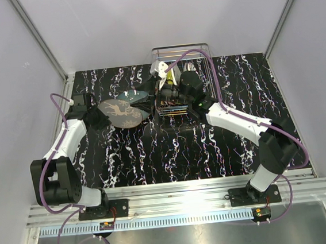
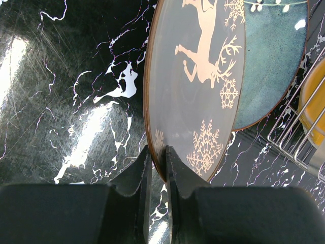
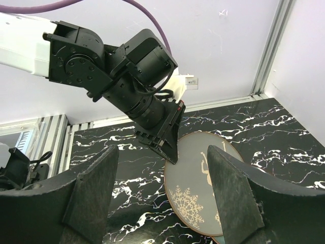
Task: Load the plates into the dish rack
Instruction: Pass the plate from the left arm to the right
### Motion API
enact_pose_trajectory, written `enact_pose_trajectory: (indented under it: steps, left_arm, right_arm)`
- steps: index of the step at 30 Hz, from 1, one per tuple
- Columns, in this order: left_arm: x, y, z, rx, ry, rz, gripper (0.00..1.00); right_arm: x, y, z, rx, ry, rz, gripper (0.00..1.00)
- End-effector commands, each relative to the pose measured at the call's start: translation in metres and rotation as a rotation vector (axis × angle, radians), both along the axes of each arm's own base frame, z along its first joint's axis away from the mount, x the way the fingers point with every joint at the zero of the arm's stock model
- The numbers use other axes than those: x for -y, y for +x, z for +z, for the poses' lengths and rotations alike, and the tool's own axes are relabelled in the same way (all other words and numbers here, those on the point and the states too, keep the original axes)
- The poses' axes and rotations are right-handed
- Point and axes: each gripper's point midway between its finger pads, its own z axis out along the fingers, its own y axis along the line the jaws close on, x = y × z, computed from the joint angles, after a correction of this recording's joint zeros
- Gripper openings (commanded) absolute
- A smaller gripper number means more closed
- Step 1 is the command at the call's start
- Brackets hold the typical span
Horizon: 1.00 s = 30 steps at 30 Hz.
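transfer: left pincer (image 2: 157, 152) pinches the deer plate (image 2: 195, 86) by its rim; right pincer (image 3: 162, 152) spread, empty. next, it likely needs standing in the dish rack (image 1: 179, 48).

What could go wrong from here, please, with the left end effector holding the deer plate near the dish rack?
The left end effector pinches the deer plate only at its rim, so it could pivot or slip. The deer plate overlaps the teal plate, so moving it might knock that one. The open right end effector faces it near the dish rack, so the arms might collide.
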Motion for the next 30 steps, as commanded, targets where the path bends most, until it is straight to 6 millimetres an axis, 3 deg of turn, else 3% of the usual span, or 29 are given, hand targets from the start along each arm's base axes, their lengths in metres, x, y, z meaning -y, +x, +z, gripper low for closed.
enact_pose_trajectory:
  steps: [1, 30]
  left_arm:
    - [0.0011, -0.0003, 0.0207, 0.058, 0.032, -0.051, 0.0]
    - [0.0028, 0.0035, 0.0237, 0.073, 0.026, -0.061, 0.0]
  right_arm:
    - [-0.0038, -0.0129, 0.0194, 0.048, 0.04, 0.042, 0.77]
    - [-0.0076, -0.015, 0.014, 0.049, 0.02, 0.049, 0.77]
